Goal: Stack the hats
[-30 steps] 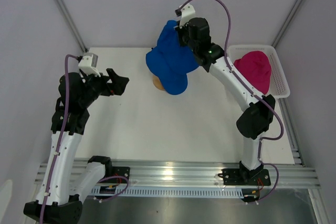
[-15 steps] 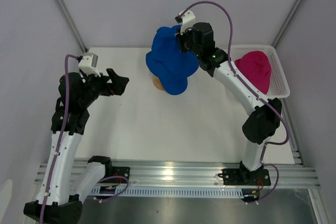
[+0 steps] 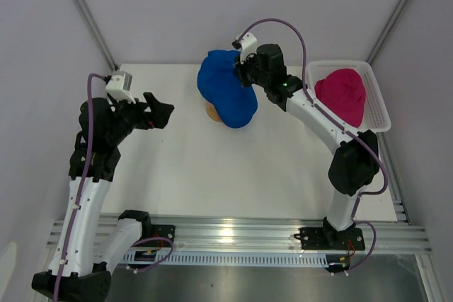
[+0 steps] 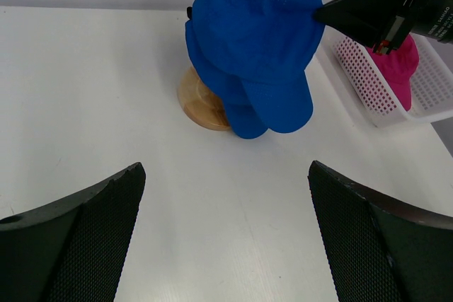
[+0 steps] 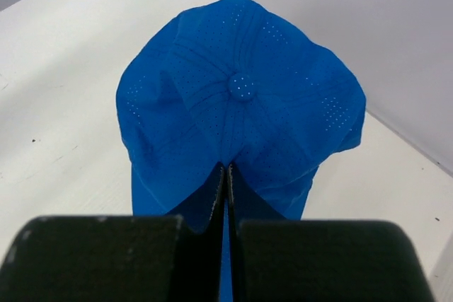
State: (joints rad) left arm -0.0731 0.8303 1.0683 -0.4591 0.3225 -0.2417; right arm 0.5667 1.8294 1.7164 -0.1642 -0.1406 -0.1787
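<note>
A royal blue hat (image 3: 226,90) sits draped over the tan wooden stand (image 3: 211,111) at the back of the table; only the stand's base shows (image 4: 200,98). My right gripper (image 3: 244,68) is shut on the blue hat's fabric (image 5: 241,125), pinching it at the crown's right side. A magenta-pink hat (image 3: 341,95) lies in the white mesh basket (image 3: 379,104) at the right; I see only one pink hat. My left gripper (image 3: 161,112) is open and empty, well left of the stand, its fingertips (image 4: 106,210) wide apart above bare table.
The basket also shows at the right edge of the left wrist view (image 4: 361,79). Grey walls and metal frame bars close in the table at the back and sides. The arm bases and a rail run along the near edge.
My right gripper has lowered the blue hat down over the stand; the hat now hangs lower and more rounded. The left arm has not moved.
</note>
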